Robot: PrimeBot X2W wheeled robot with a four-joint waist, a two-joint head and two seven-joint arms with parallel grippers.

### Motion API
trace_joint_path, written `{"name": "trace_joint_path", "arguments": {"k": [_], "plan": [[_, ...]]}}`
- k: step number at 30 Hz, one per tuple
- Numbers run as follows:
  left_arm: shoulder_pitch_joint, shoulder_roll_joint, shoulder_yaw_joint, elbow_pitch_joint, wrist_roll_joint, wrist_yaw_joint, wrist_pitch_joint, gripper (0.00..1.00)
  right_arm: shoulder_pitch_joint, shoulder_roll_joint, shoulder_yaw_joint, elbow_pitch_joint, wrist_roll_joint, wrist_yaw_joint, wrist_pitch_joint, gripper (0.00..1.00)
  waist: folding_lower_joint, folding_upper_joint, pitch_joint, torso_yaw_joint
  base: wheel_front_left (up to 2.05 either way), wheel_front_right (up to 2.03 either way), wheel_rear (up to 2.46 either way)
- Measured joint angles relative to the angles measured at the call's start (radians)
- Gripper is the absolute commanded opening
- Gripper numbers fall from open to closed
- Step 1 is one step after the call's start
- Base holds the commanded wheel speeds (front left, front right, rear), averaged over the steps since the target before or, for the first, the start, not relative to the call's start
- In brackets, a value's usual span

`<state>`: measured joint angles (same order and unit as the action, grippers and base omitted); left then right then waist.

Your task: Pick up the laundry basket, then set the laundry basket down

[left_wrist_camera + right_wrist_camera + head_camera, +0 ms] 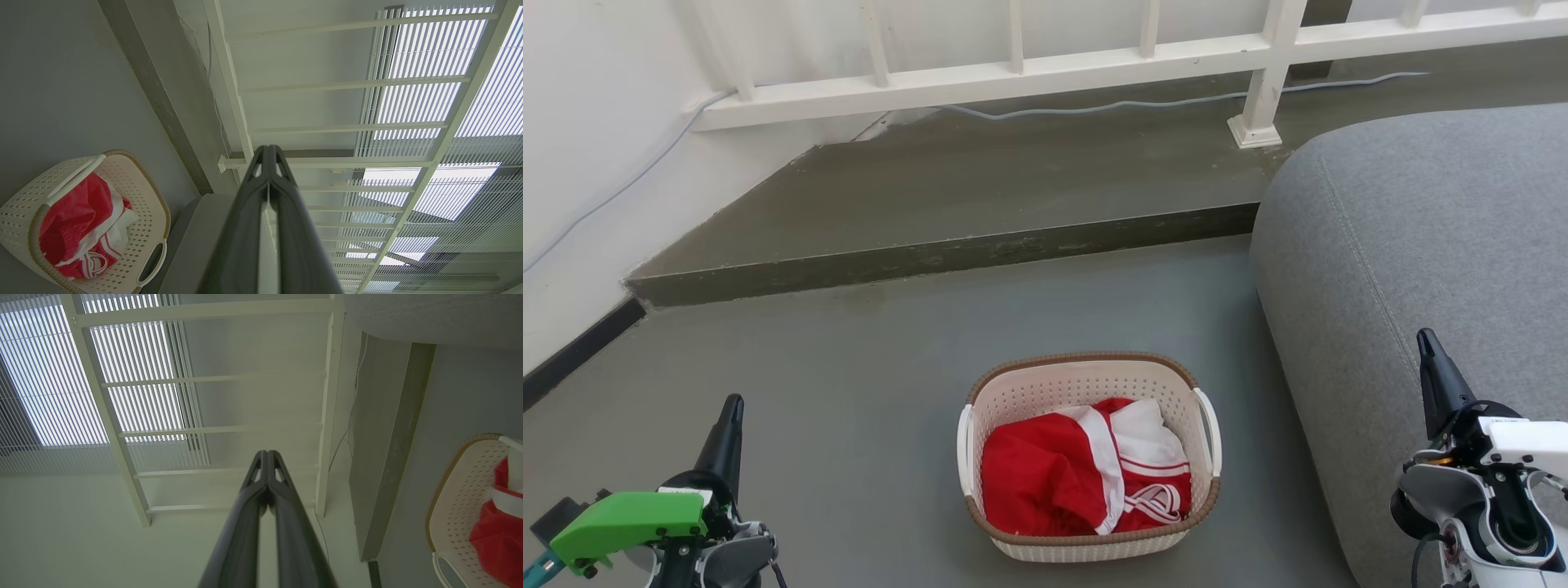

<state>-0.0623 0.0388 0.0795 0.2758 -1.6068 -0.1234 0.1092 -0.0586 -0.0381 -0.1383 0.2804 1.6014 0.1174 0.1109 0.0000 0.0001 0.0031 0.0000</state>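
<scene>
Jaws pressed together and empty on left gripper (733, 404) and right gripper (1424, 336), both well apart from the laundry basket (1086, 384), which rests on the grey floor (849, 392) between them holding red-and-white clothing (1045, 482): lift apparently not begun, set-down also left.

Laundry basket (1089, 457) on grey floor (866, 392)

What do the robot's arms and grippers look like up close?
Each ends in two long, dark, tapering fingers. The left gripper sits on a bright green block; the right gripper on a white and grey casing with a thin black cable.
</scene>
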Motion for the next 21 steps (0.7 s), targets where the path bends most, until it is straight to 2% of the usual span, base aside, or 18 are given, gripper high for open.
{"name": "trace_joint_path", "arguments": {"k": [21], "plan": [[0.000, 0.000, 0.000, 0.000, 0.000, 0.000, 0.000, 0.00, 0.000, 0.000, 0.000, 0.000, 0.000, 0.000, 0.000, 0.00, 0.0000, 0.0000, 0.000, 0.000, 0.00, 0.00, 0.00]]}}
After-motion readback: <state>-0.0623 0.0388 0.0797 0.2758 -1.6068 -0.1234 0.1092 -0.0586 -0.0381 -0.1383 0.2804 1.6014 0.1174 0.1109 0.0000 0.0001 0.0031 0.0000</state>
